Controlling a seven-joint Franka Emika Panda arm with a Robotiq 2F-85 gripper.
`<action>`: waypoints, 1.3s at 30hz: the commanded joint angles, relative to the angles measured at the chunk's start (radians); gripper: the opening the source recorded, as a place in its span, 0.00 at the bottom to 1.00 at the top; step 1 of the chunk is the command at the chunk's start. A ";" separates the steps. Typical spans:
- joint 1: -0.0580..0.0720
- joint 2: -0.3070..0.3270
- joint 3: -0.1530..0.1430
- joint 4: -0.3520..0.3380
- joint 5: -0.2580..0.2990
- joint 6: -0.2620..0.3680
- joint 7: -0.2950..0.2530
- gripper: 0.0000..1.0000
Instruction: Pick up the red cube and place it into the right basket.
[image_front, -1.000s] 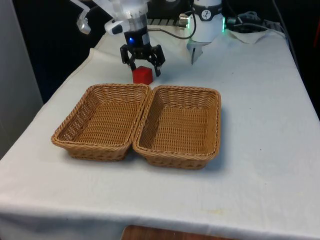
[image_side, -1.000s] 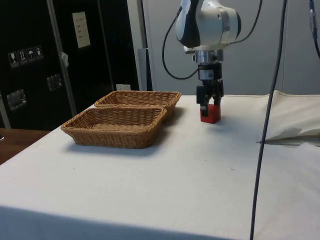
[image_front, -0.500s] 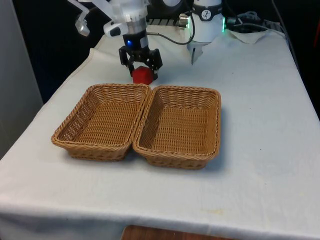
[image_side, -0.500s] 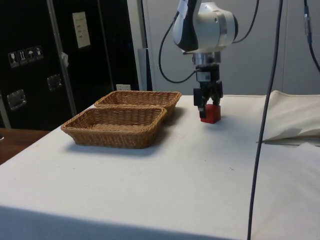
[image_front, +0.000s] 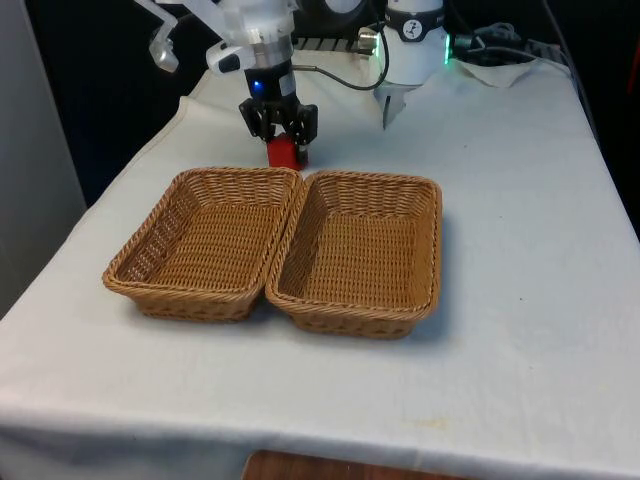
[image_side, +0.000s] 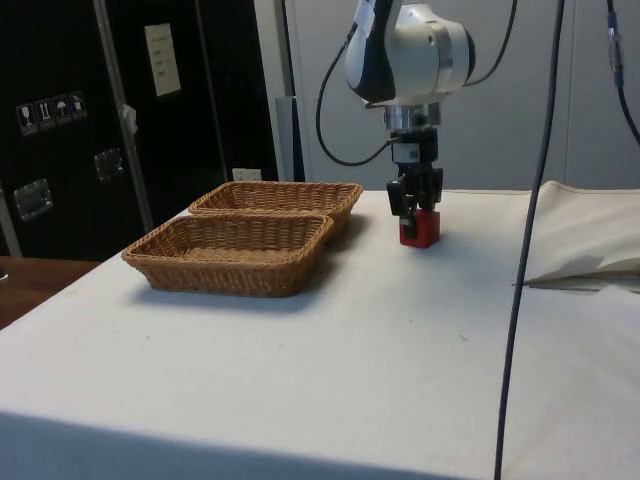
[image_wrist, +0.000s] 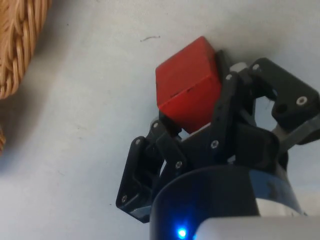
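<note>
The jaws cover the red cube's (image_front: 284, 151) upper part; a basket (image_wrist: 15, 45) is cut off at the wrist view's edge.

My jaws: closed around the small red cube (image_front: 283, 151), just behind the baskets.
Baskets: two shallow rectangular brown wicker baskets, left (image_front: 165, 262) and right (image_front: 428, 250), touching side by side.
Table: white cloth-covered table (image_front: 530, 300).
</note>
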 joint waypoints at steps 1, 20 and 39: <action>0.002 0.005 0.001 0.001 0.002 0.005 0.005 0.02; 0.014 -0.076 -0.059 0.007 -0.103 -0.014 0.052 0.02; 0.010 -0.140 -0.084 0.020 -0.266 -0.010 0.142 0.02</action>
